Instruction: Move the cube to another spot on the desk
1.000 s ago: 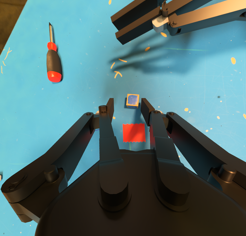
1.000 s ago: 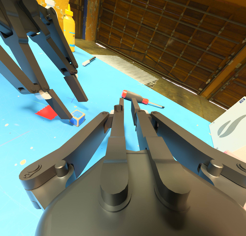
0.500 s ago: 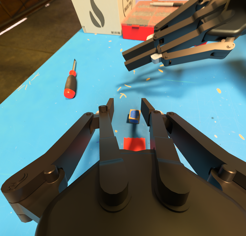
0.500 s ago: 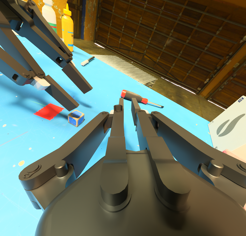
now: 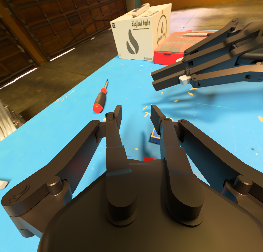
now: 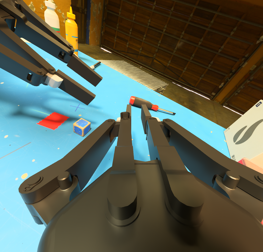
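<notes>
The cube (image 6: 81,127), wooden with blue faces, stands on the blue desk (image 6: 21,152) beside a red patch (image 6: 53,120). In the left wrist view the cube (image 5: 154,136) is partly hidden behind my left gripper's right finger. My left gripper (image 5: 135,112) is open and empty, and it hangs tilted above the desk. In the right wrist view the left gripper (image 6: 94,90) is above and behind the cube, not touching it. My right gripper (image 6: 135,108) is empty, with its jaws almost together. It hovers to the right of the cube and also shows in the left wrist view (image 5: 158,80).
A red-and-black screwdriver (image 5: 99,100) lies near the desk's far edge, also in the right wrist view (image 6: 143,103). A white box (image 5: 140,34) and a red organiser case (image 5: 177,46) stand at one end. A white bottle (image 6: 52,17), a yellow bottle (image 6: 71,27) and a marker (image 6: 95,65) are at the other end.
My left gripper has lifted off the desk from around the cube and tilted up and back. The cube has stayed beside the red patch. The right gripper has not moved.
</notes>
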You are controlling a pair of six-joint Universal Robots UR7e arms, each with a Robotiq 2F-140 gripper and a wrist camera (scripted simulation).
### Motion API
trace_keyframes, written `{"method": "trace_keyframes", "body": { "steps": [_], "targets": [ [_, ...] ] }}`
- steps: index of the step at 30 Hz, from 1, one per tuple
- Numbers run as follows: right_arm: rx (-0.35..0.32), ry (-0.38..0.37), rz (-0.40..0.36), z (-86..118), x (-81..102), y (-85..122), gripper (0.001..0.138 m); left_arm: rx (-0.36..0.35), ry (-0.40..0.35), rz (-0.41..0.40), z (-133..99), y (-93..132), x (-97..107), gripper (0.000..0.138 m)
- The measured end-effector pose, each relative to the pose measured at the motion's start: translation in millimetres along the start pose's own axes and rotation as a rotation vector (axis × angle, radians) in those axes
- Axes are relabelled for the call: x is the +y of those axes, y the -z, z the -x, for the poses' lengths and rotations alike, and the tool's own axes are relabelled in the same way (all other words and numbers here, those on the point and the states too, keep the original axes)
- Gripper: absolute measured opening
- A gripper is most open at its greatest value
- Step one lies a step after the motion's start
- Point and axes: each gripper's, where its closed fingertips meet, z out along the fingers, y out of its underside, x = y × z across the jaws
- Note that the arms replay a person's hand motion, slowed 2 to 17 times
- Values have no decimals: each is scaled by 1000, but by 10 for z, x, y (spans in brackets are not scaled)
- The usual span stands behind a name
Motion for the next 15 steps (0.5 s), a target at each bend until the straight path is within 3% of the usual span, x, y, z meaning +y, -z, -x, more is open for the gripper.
{"method": "trace_keyframes", "body": {
  "steps": [15],
  "targets": [
    [-2, -6, 8, 13, 32, -12, 25, -235, 26, -112, 260, 179, -181, 54]
  ]
}}
